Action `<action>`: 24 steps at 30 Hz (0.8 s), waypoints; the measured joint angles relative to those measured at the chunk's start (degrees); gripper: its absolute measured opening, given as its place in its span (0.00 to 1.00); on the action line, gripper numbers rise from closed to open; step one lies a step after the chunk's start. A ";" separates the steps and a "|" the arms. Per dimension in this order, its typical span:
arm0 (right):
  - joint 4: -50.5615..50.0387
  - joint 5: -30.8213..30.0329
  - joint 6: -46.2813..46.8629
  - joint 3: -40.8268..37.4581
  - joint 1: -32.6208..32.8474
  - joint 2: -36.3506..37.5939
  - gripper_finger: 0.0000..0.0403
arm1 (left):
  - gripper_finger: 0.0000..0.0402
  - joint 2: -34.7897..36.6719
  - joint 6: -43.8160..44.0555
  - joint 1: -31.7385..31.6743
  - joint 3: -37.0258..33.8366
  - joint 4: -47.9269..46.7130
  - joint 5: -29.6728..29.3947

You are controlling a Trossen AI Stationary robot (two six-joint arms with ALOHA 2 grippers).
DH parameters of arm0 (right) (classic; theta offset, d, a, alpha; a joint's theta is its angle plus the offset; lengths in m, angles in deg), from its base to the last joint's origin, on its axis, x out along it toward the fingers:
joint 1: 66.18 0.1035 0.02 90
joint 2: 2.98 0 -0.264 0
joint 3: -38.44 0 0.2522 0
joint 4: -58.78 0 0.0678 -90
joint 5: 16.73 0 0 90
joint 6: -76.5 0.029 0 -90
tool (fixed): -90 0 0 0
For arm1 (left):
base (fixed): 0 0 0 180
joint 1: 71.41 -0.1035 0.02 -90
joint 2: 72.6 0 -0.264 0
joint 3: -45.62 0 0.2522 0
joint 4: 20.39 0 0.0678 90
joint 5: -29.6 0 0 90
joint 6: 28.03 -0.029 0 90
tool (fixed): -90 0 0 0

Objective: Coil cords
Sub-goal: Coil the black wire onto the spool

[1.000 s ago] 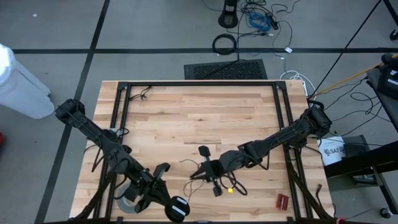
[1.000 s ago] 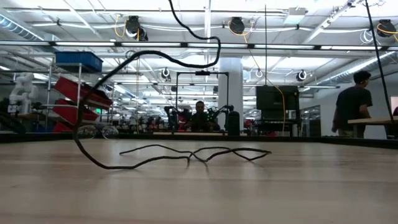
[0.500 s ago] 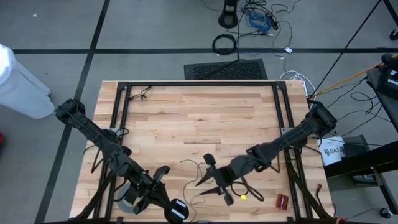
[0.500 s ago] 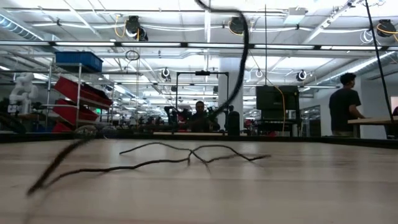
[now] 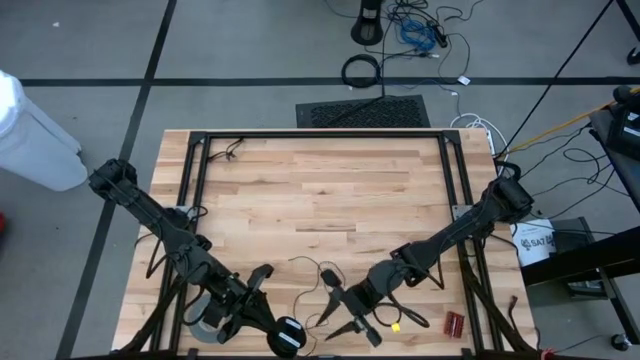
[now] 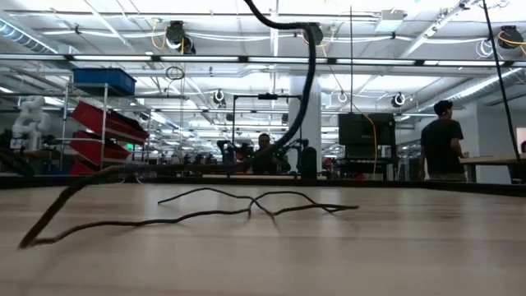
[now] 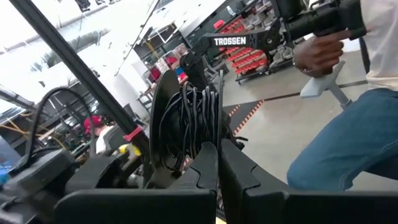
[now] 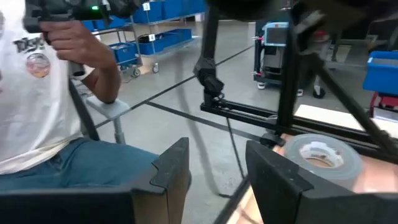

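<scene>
The cord is a thin dark wire. Part of it is wound on a small round black disc point(image 5: 288, 337) at the table's near edge, and my left gripper point(image 5: 272, 328) is shut on that disc. The rest lies slack in loose loops on the wood point(image 5: 312, 272), point(image 6: 246, 205). One strand comes down from above point(image 6: 311, 74) and trails to the tabletop. My right gripper point(image 5: 336, 318) hovers over the loose wire just right of the disc. It is open, with nothing between its fingers point(image 8: 214, 171). My left gripper pinches the disc by its edge point(image 7: 200, 160) between its two shut fingers. The fingers reach out about level, toward the near edge. The disc stands edge-on in front of them with the wound wire point(image 7: 189, 118) bunched on its side, lifted clear of the table.
A wide grey tape roll point(image 5: 205, 315) lies beside my left arm. A small yellow piece point(image 5: 396, 325) and a small red item point(image 5: 455, 322) lie at the near right. Black frame rails point(image 5: 320, 133) border the table. A person sits close beyond the near edge point(image 7: 348, 143).
My right gripper has opened and let go of the wire. It has gone toward the table's near edge, turning as it went. The strand it had held raised has dropped and now trails slack on the table.
</scene>
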 joint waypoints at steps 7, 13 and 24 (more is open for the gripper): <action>3.76 -0.41 1.69 0.09 0.11 -2.37 0.36 | 0.00 0.04 -0.04 -0.79 0.00 -0.07 -2.79; 4.69 0.01 0.51 0.09 0.26 -3.45 0.35 | 0.00 1.01 0.07 -1.42 0.00 -2.04 -2.86; 3.85 -0.14 -0.59 0.09 0.43 -3.26 0.03 | 0.00 2.62 1.57 -1.36 0.02 -4.27 -2.03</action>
